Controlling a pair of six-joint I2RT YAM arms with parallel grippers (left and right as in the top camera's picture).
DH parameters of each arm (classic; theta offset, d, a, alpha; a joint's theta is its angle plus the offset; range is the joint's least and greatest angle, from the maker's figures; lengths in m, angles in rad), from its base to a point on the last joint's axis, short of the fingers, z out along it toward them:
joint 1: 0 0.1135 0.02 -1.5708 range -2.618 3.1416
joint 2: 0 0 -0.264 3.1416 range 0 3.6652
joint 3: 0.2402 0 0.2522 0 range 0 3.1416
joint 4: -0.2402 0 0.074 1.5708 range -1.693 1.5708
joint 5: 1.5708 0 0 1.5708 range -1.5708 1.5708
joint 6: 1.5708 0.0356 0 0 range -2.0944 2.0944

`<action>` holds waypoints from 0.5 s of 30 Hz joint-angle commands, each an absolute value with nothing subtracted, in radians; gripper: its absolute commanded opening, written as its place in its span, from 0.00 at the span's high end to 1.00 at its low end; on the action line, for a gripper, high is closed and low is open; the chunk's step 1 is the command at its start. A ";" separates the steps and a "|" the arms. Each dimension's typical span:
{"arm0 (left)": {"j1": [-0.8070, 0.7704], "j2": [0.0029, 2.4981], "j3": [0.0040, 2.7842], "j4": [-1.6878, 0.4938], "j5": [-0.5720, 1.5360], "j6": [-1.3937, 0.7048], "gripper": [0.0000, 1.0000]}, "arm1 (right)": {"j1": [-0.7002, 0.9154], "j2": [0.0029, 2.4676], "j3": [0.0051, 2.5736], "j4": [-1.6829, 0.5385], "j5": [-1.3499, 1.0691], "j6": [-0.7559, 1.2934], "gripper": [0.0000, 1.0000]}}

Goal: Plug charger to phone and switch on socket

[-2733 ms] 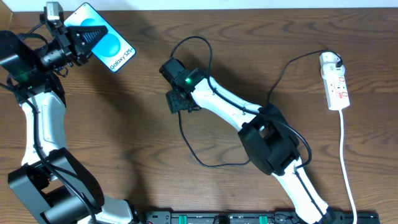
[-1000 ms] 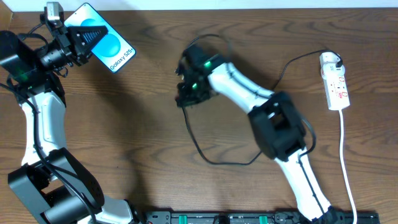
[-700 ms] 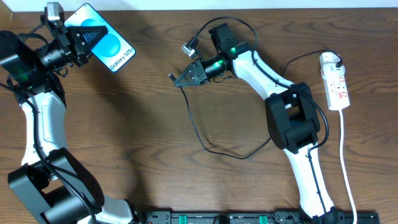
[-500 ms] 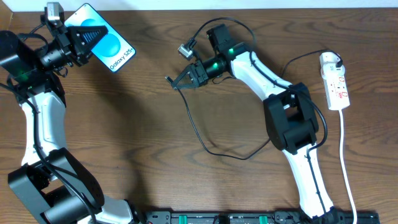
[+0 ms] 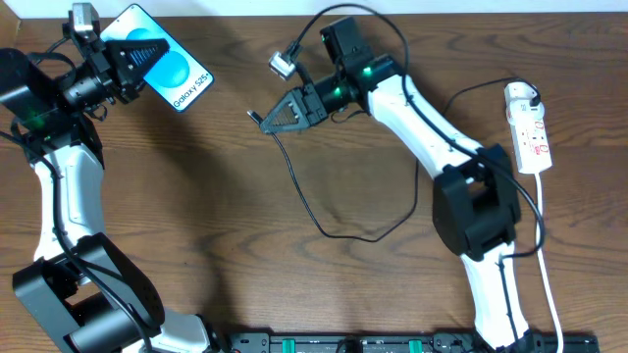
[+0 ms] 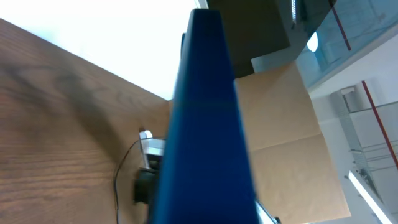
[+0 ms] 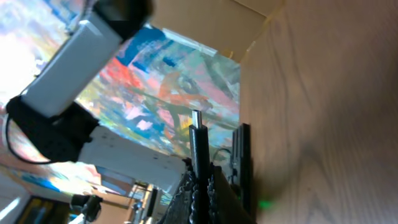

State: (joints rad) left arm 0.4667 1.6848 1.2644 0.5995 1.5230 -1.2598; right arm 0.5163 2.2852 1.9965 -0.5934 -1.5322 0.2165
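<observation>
The phone [image 5: 175, 75], blue screen up, hangs above the table's far left corner with my left gripper [image 5: 132, 54] shut on its end. In the left wrist view the phone [image 6: 205, 124] fills the middle and hides the jaws. My right gripper [image 5: 263, 117] is shut on the charger's plug tip [image 7: 198, 142], which points left at the phone from roughly a phone's length away. The fingers [image 7: 219, 194] pinch the tip from both sides. The charger's thin black cable [image 5: 312, 211] loops across the table to a black plug [image 5: 525, 95] in the white socket [image 5: 530, 137] at the far right.
The socket's white cord [image 5: 549, 255] runs down the right side to the front edge. A dark rail [image 5: 392, 343] lies along the front edge between the arm bases. The right arm [image 5: 422, 127] stretches over the cable loop.
The right arm has risen from the table's middle and swung up and left, carrying the plug tip toward the phone. The cable loop dragged along. The left arm and phone have not moved.
</observation>
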 commanded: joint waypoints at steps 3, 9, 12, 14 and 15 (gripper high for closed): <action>0.470 1.666 1.274 0.603 1.533 -1.254 0.92 | 0.583 2.228 2.010 -0.594 -1.563 0.217 0.99; 0.470 1.666 1.273 0.599 1.571 -1.254 0.92 | 0.637 2.227 2.010 -0.593 -1.563 0.239 0.99; 0.471 1.666 1.273 0.600 1.571 -1.250 0.92 | 0.649 2.223 2.010 -0.589 -1.563 0.239 0.99; 0.470 1.666 1.273 0.599 1.571 -1.242 0.92 | 0.649 2.216 2.010 -0.580 -1.562 0.239 0.99; 0.470 1.666 1.273 0.599 1.572 -1.242 0.93 | 0.649 2.213 2.010 -0.576 -1.562 0.239 0.99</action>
